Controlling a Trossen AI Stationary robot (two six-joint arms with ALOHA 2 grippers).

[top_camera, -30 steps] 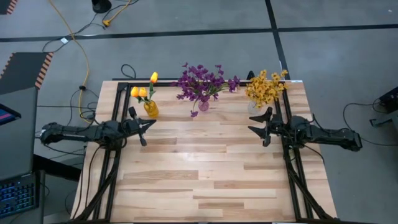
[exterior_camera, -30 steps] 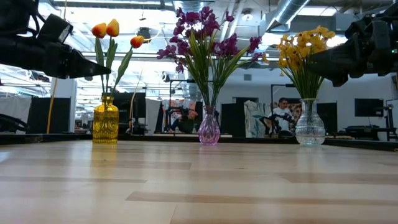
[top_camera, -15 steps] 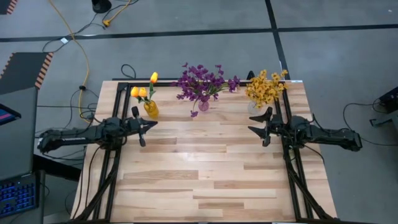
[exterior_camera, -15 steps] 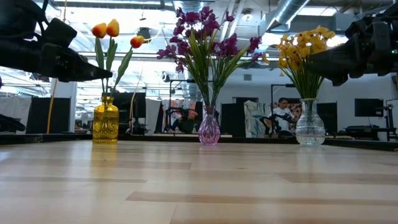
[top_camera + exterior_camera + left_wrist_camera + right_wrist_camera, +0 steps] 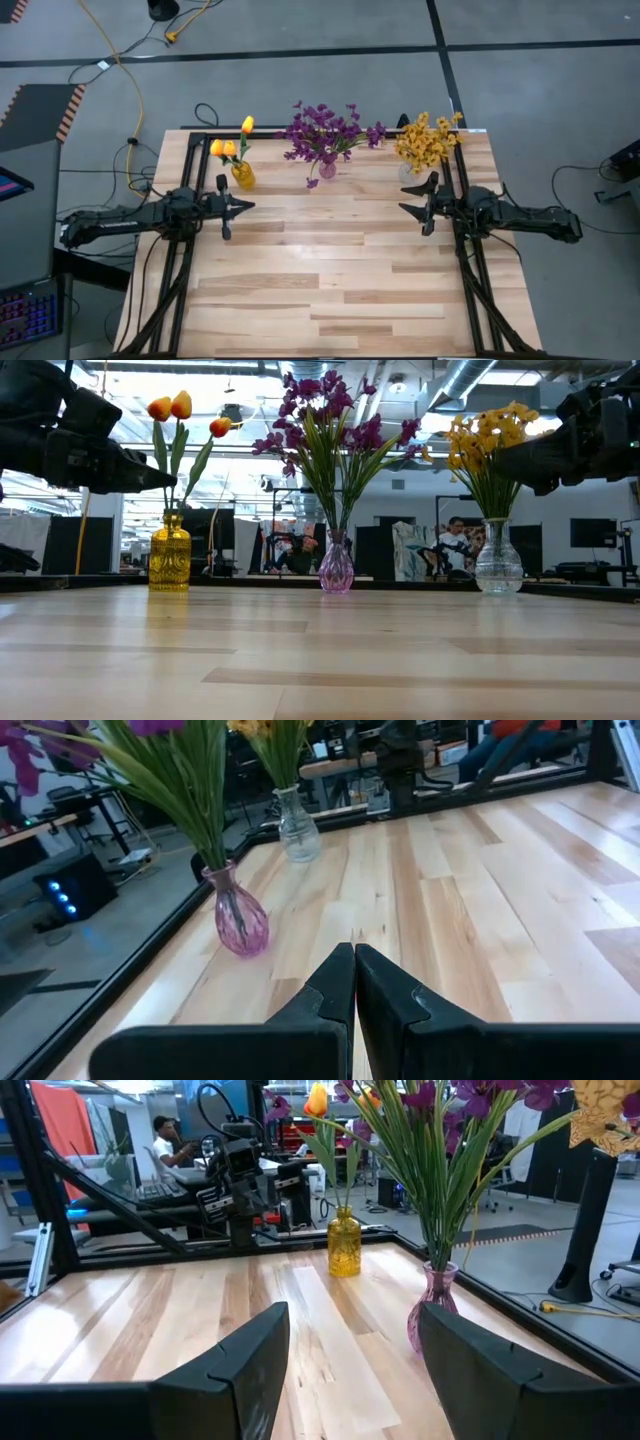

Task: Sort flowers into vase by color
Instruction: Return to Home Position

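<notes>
Three vases stand in a row along the far edge of the worktop [image 5: 330,290], and every flower in view is already in one of them. The orange-yellow tulips [image 5: 230,145] are in the yellow vase [image 5: 243,176] toward the far left corner. The purple flowers [image 5: 325,130] are in the pink vase [image 5: 327,169] at the middle. The small yellow blossoms [image 5: 428,142] are in the clear vase [image 5: 408,172] toward the far right corner. All the stems rise upright, with their long axes vertical. The left arm [image 5: 130,215] reaches in over the left edge. The left jaws are pressed together on nothing, point toward the right edge and sit just on the near side of the yellow vase. The right arm [image 5: 520,218] reaches in over the right edge. The right jaws are spread apart and empty, point toward the left edge and sit just on the near side of the clear vase. In the low view both arms hang at about blossom height, well above the wood. The sorting looks finished, so what remains is probably only pulling the arms back to rest. Each vase lies toward the far edge from its nearer jaws. A retreat toward the side edges or the near edge would therefore move away from the stems. The main risk is likely a brush against the tulips or the yellow blossoms, which could tip a light vase.
</notes>
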